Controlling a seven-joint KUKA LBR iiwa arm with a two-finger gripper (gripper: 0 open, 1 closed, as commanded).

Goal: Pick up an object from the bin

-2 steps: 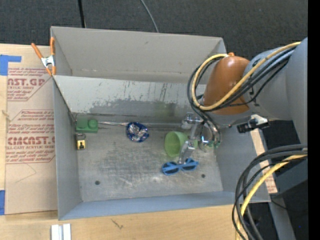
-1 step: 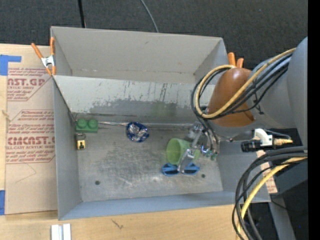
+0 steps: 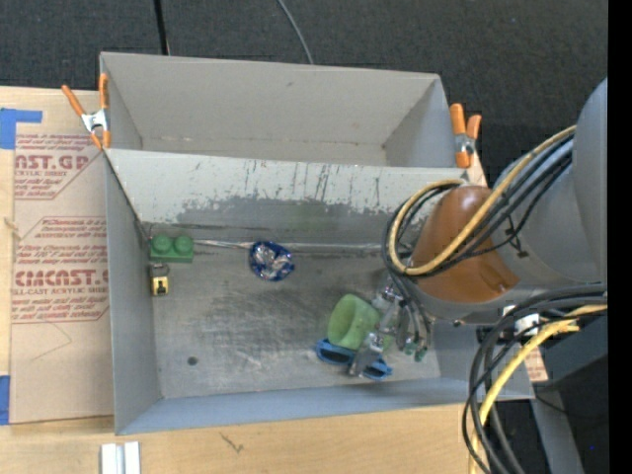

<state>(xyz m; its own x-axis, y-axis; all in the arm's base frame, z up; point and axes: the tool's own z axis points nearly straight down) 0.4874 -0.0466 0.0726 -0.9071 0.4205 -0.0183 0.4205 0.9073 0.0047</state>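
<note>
Down low at the front right of the grey bin [image 3: 133, 304], with the gripper [image 3: 393, 332] just beside a pale green cup-shaped thing [image 3: 351, 321] lying tilted on the floor. Cannot tell whether touching it, nor whether open or closed. Just in front, a flat blue piece [image 3: 341, 354]. Well apart: a crumpled blue-and-silver wrapper [image 3: 270, 261] mid-floor, a green brick [image 3: 171, 248] and a small yellow block [image 3: 159, 284] by the left wall.

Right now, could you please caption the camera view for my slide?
Gripper low at the bin's near right, beside a pale green cup and a blue toy.
</note>
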